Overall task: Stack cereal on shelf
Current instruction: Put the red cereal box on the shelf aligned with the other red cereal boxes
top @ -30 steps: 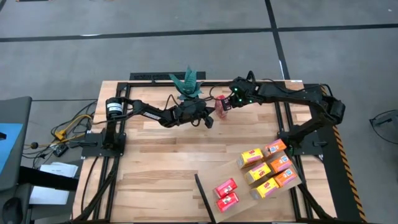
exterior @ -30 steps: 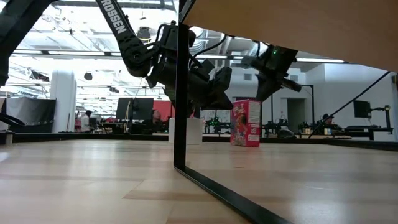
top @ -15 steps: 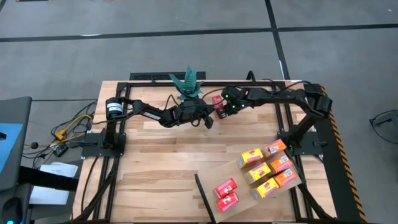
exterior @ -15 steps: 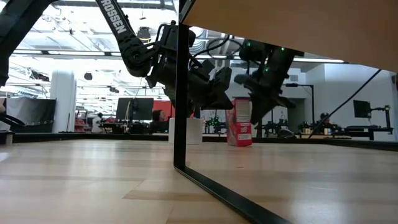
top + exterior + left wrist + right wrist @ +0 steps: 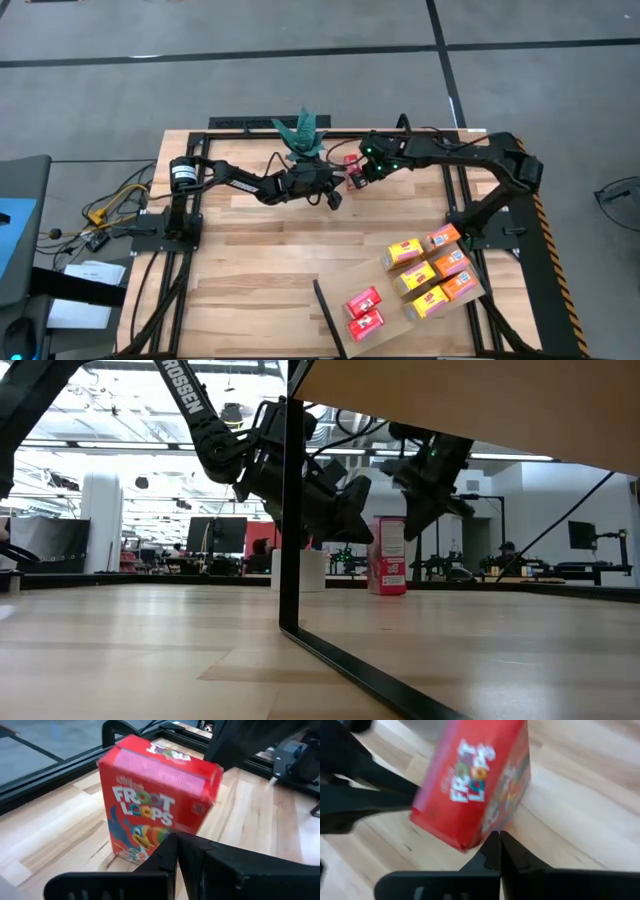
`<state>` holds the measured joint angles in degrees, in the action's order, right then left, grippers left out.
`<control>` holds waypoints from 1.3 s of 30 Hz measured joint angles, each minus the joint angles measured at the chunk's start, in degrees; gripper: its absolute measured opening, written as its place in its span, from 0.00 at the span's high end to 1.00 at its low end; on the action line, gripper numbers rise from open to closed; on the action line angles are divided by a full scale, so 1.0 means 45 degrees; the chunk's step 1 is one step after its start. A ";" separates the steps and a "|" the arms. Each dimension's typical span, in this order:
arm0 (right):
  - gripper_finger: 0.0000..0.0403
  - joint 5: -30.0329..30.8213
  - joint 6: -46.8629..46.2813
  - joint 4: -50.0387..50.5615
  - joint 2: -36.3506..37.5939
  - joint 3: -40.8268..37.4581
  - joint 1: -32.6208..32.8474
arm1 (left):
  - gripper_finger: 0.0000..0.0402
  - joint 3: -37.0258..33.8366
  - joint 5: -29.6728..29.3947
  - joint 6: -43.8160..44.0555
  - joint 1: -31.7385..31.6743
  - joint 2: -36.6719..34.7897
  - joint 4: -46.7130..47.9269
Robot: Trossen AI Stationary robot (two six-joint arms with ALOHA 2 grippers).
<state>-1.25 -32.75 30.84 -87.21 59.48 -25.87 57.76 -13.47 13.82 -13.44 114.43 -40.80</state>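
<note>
Standing upright at the table's far edge, a red box [image 5: 352, 168] sits between the left gripper [image 5: 333, 194] and right gripper [image 5: 362, 176], both pinched together, empty.

The high camera looks straight down on the whole bench [image 5: 250, 270], while the low one sits at benchtop height, facing level across it into the room behind. Each wrist camera peers close past its own claw at the same red cereal box [image 5: 155, 815], which the high and low views share.
</note>
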 joint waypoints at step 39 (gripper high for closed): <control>0.99 0.0024 -0.0847 -0.2185 -0.1518 0.0015 0.0656 | 1.00 0.0011 0.1586 0.1546 -0.0006 -0.0184 0.0806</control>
<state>-1.15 -36.57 21.01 -94.04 59.55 -22.92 57.81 -6.33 20.78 -13.46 113.60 -37.17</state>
